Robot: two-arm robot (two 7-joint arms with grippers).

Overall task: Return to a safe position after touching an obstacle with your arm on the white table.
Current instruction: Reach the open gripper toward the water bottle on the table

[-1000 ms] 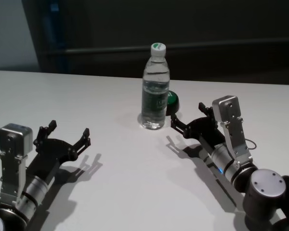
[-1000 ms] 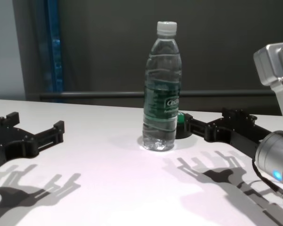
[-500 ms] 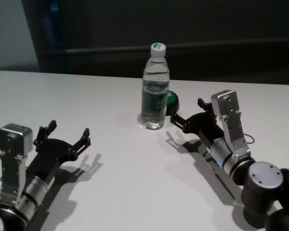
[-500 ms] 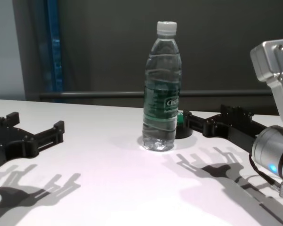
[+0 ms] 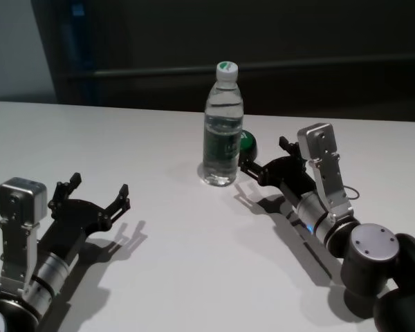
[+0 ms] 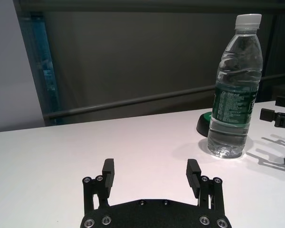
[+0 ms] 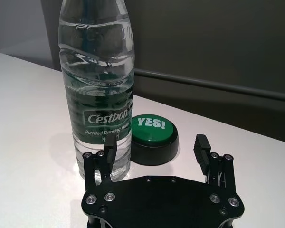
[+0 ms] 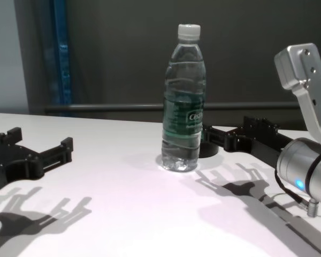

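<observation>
The obstacle, a clear water bottle (image 5: 223,131) with a white cap and a dark green label, stands upright on the white table (image 5: 194,263). It also shows in the chest view (image 8: 183,107) and in both wrist views (image 6: 235,90) (image 7: 97,85). My right gripper (image 5: 263,155) is open and empty, low over the table just right of the bottle's base. One of its fingers (image 7: 110,151) is right next to the bottle; I cannot tell whether they touch. My left gripper (image 5: 100,185) is open and empty, parked at the near left.
A low green button (image 7: 152,130) marked YES! on a black base sits behind and right of the bottle, between the right gripper's fingers in the wrist view. The table's far edge meets a dark wall with a rail. A thin cable (image 5: 360,194) loops by my right forearm.
My right arm has moved forward and to the left, bringing its open gripper closer to the bottle's base. The bottle and my left arm have not moved.
</observation>
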